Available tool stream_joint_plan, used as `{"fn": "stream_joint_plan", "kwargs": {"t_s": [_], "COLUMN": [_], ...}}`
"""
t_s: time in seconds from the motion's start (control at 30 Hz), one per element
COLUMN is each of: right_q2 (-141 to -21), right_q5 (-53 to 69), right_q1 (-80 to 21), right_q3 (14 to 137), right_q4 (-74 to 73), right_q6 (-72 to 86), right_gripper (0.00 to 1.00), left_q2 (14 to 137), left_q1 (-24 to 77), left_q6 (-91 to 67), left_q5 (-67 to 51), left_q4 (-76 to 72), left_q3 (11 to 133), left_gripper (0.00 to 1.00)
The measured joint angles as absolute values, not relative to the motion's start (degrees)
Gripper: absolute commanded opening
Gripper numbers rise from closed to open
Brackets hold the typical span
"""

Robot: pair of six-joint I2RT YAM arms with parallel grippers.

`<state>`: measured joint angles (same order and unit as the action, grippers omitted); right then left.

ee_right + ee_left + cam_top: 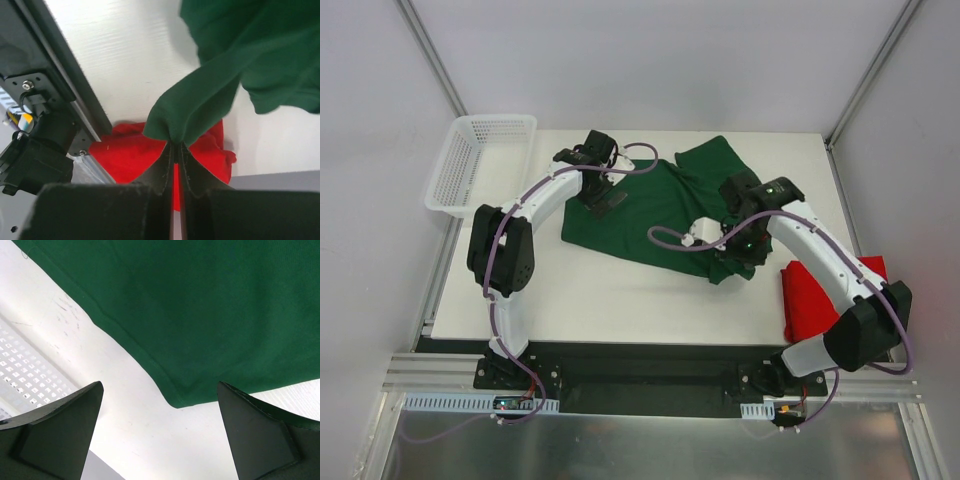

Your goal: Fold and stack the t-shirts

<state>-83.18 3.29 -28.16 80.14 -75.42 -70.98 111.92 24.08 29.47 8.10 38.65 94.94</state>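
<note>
The green t-shirt (650, 215) lies rumpled across the far middle of the table (620, 290), not yet flat: its far right part is bunched up and its near right edge is drawn into a peak. That peak exists because the right gripper (175, 145) is clenched on a fold of the green cloth, which the right wrist view shows pinched between the closed fingers and hanging away from them. Judging from the task, this grip serves to pull the shirt out straight or turn one side over.

The left gripper (160, 385) stands spread wide with nothing in it, over the shirt's left corner, where the hemmed edge comes to a point between the two fingers. It seems placed to take that corner so both arms can work the cloth together.

The red t-shirt (815, 300) sits apart in a heap at the table's near right edge, probably waiting its turn.

The right forearm covers part of the red shirt, so whether it is folded cannot be told. Which part of the green shirt is pinched is unclear. Whether the left fingers touch the cloth cannot be judged. The white basket (480, 150) stands off the far left corner.
</note>
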Motion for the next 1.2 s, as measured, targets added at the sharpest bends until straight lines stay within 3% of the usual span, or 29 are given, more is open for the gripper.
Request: {"fn": "stream_joint_plan", "kwargs": {"t_s": [0.5, 0.7, 0.73, 0.8, 0.87, 0.9, 0.93, 1.2], "right_q2": [-90.39, -92.42, -92.73, -92.88, -92.88, -92.88, -92.84, -92.44], "right_q5": [11.03, 16.14, 16.99, 18.26, 19.4, 19.7, 19.73, 14.06], "right_q1": [-42.83, -45.87, -45.82, -45.12, -43.66, -42.83, -41.91, -34.72], "right_q3": [72.71, 75.0, 77.3, 81.78, 87.26, 90.04, 92.4, 92.01], "right_q4": [-75.31, -75.75, -75.94, -75.79, -75.79, -75.55, -75.29, -73.32], "right_q6": [-70.06, -69.65, -69.32, -68.62, -67.51, -67.11, -66.54, -62.02], "right_gripper": [0.01, 0.04, 0.09, 0.37, 0.46, 0.84, 0.99, 0.96], "left_q2": [111.94, 112.4, 112.53, 112.71, 112.95, 113.06, 113.19, 113.4], "left_q1": [24.08, 24.08, 24.08, 24.08, 24.08, 24.08, 24.08, 24.08], "left_q6": [29.67, 29.87, 29.91, 30.0, 30.09, 30.09, 30.09, 30.11], "left_q5": [10.22, 11.09, 11.11, 11.14, 11.18, 11.18, 11.2, 11.25], "left_q4": [38.65, 38.7, 38.68, 38.65, 38.41, 38.33, 38.35, 38.37], "left_q3": [94.94, 95.98, 96.42, 96.99, 97.43, 97.43, 97.43, 97.43], "left_gripper": [0.99, 0.99, 0.99, 0.99, 0.99, 0.99, 0.99, 0.99]}}
